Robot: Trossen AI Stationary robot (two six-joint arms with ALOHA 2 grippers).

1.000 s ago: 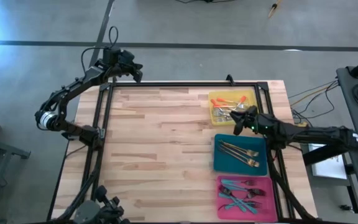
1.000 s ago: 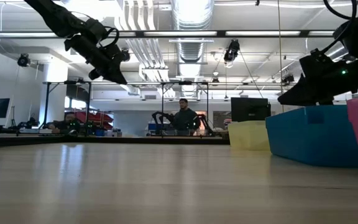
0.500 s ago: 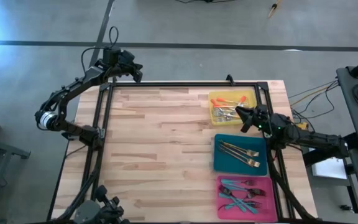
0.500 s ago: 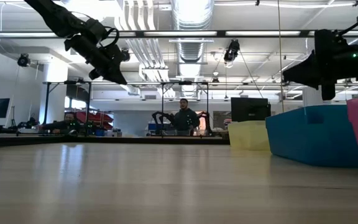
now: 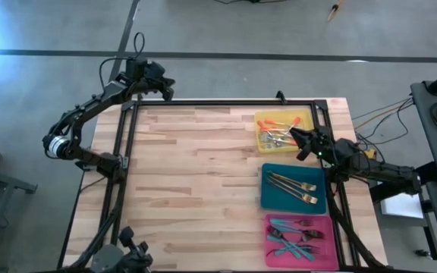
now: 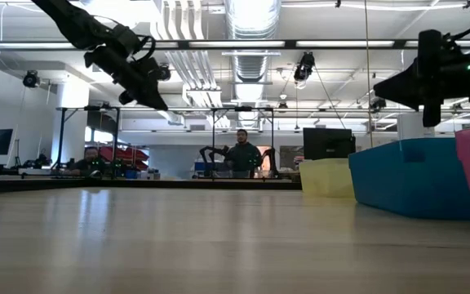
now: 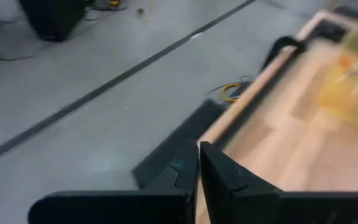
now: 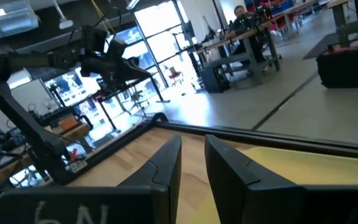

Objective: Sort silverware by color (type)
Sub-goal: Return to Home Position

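Right gripper — fingers narrowly parted, empty — hangs over the yellow tray's near edge; orange-handled forks lie inside it. Left gripper, closed, waits well apart.

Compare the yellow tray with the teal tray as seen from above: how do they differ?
The yellow tray holds orange-handled forks; the teal tray holds all-metal gold ones. The yellow tray sits at the table's far right corner; the teal tray lies next in the row, nearer. The right gripper hovers over the yellow tray, not the teal tray. Both are rectangular and hold silverware.
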